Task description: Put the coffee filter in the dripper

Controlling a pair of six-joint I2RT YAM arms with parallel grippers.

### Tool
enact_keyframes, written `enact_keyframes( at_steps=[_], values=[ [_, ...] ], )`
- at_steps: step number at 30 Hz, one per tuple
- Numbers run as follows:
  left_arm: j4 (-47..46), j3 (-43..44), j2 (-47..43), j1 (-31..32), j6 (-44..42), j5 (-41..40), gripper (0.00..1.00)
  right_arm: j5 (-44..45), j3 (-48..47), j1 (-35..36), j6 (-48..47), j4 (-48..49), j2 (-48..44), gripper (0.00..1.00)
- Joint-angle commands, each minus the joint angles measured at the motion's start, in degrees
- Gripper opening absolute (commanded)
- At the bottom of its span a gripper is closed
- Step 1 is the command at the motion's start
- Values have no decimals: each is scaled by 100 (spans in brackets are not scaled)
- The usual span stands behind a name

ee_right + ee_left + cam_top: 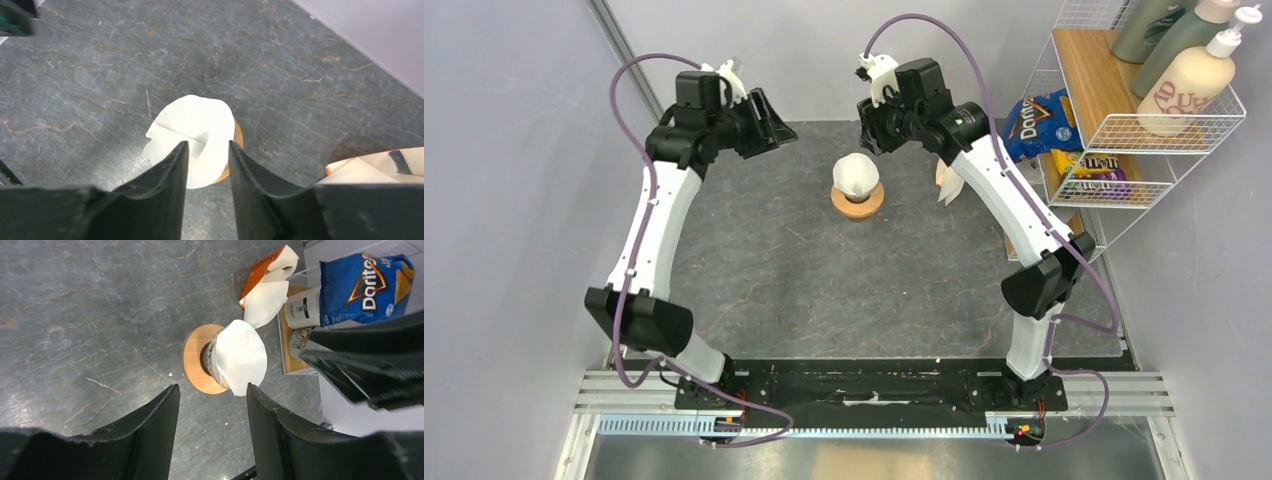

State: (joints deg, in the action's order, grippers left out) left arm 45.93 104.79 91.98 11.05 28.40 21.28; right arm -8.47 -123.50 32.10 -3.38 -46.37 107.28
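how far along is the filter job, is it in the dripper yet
Done, by the look of it: the coffee filter stands in the dripper, its paper rising above the glass. In hand: nothing; the left gripper and right gripper are both open, empty and clear of it. Left: perhaps only seating it deeper, since I cannot tell whether it is fully pressed in.

Blue bag point(367, 287): Doritos; pouch point(1096, 170): perhaps M&M's.

The coffee filter point(857, 172) sits in the dripper point(858, 206) between left end effector point(771, 122) and right end effector point(872, 128).
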Motion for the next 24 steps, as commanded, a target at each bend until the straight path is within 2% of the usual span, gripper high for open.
enact_keyframes(
  at_steps=[1,5,9,14,24],
  values=[
    [-296,-467,-593,-149,-326,206,59,-410,-533,-11,-218,-365,472,36],
    [-427,-812,-888,-397,-305,237,59,-462,-796,11,-266,-636,823,22],
    [-410,-960,-997,-570,-334,280,59,-470,-805,68,-391,-779,974,14],
    [-427,-1196,-1141,-638,-284,271,59,-374,-795,212,-646,-927,1115,10],
    [-396,-1276,-1220,-705,-287,237,59,47,-904,416,-1066,-1167,1541,9]
  ],
)
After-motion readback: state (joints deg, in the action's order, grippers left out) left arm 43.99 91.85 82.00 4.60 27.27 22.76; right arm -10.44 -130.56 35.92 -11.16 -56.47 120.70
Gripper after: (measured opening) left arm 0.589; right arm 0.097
